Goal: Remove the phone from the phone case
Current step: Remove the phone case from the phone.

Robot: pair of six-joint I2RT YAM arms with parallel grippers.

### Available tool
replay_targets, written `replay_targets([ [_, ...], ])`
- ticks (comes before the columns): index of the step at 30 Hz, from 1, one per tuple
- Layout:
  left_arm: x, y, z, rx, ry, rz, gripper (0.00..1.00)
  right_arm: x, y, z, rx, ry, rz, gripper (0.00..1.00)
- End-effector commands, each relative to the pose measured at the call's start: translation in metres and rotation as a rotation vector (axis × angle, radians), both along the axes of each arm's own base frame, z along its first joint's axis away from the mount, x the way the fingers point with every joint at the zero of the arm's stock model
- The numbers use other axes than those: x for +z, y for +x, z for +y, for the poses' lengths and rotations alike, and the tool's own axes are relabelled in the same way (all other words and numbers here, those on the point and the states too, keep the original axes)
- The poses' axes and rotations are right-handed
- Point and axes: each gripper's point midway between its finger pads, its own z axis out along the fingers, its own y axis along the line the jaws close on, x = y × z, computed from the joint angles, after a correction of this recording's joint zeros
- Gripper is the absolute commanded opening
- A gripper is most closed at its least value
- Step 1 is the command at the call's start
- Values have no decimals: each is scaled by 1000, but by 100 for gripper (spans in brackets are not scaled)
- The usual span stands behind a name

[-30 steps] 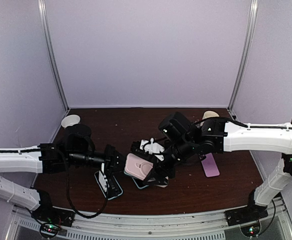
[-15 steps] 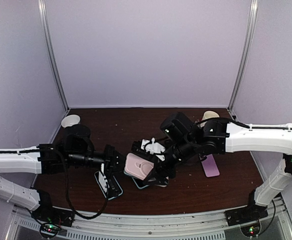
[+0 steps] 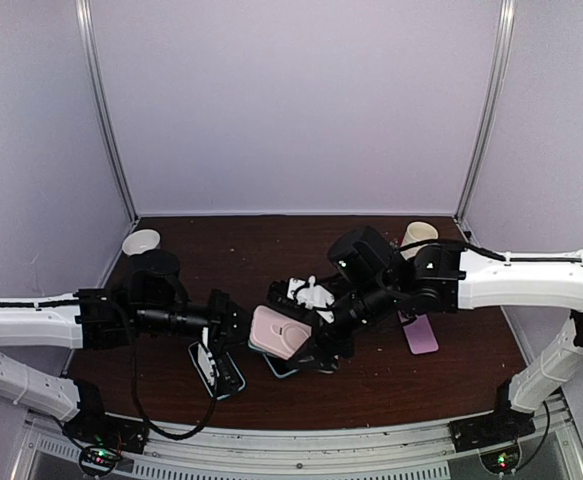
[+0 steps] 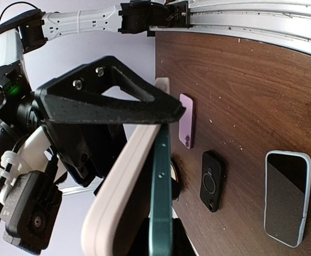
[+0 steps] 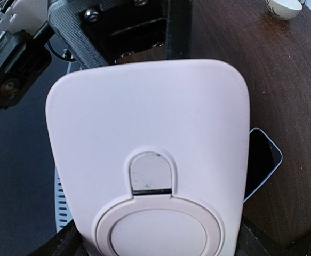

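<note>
- Your left gripper (image 3: 233,325) is sitting nearly closed. Its tips are meeting the upper edge of the phone case (image 3: 276,333), right where the pink shell and the phone (image 4: 160,186) join. I cannot tell whether it is pinching that lip or only pressing against it.
- The phone is sitting inside the case, showing only as a thin teal edge along the shell in the left wrist view. The pair is hanging tilted between your two arms and, as far as I can judge, is lifted off the table (image 3: 221,250). A spare phone (image 3: 216,367) is lying flat on the table beneath the left gripper.
- You are probably dealing with a light, bendy, grippy shell wrapped round a stiff, heavier, slick and breakable phone. I would peel the shell's lip back at a corner, because that is where it is likely to give first. Take the phone itself by its long edges rather than by its glass.
- Your right gripper (image 3: 301,345) is standing wide, its jaws clamped across the width of the case and carrying it. The ring-holder back is facing its camera and filling most of that view. Squeezing harder here is likely to lock the phone in, so keep that hold only as firm as it needs to be.
</note>
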Motion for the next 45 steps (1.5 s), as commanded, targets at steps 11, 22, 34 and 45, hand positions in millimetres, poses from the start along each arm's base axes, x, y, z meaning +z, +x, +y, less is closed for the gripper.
replay_targets([
  [11,34,16,6,76,-95,-94,0,-23,-8,-47,-64,-128,83,73],
  [22,34,18,6,84,-94,-97,0,-23,-8,-60,-88,-128,85,73],
  [34,35,18,7,85,-97,-94,0,-26,-8,-65,-98,-136,88,72],
  [45,36,18,7,88,-101,-97,0,-38,-6,-83,-148,-174,102,72],
])
